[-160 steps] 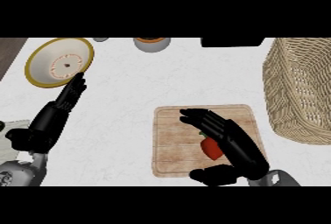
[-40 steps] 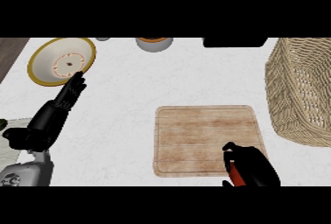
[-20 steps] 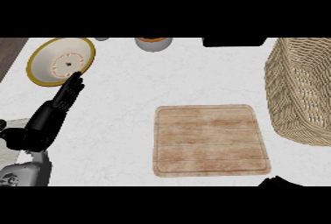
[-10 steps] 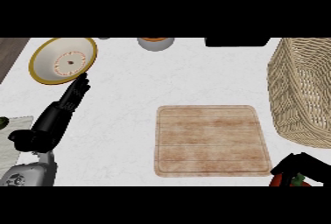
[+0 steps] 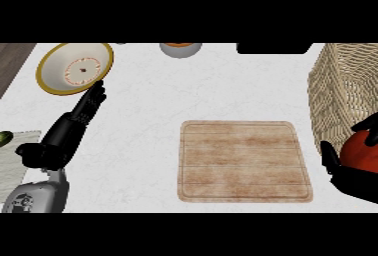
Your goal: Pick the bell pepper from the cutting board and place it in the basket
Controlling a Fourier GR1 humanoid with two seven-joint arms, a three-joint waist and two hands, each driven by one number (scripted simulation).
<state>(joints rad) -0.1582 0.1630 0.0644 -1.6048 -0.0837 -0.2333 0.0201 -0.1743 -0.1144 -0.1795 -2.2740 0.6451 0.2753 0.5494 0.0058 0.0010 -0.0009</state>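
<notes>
The red bell pepper [image 5: 362,152] shows at the right edge of the head view, with my right hand [image 5: 353,180] curled round it from below and behind. It hangs beside the near side of the woven basket [image 5: 343,87], to the right of the wooden cutting board [image 5: 242,160], which lies bare. Part of the pepper and hand is cut off by the picture's edge. My left hand [image 5: 70,130] rests open at the left, fingers pointing up toward a plate.
A yellow-rimmed plate [image 5: 75,67] sits at the back left. A small bowl [image 5: 180,49] and a dark object [image 5: 275,48] stand along the back edge. A grey cloth with a green item [image 5: 4,139] lies at the far left.
My right hand has come back up into view at the right edge, carrying the pepper toward the basket. The board stays bare. The left hand has not moved.
</notes>
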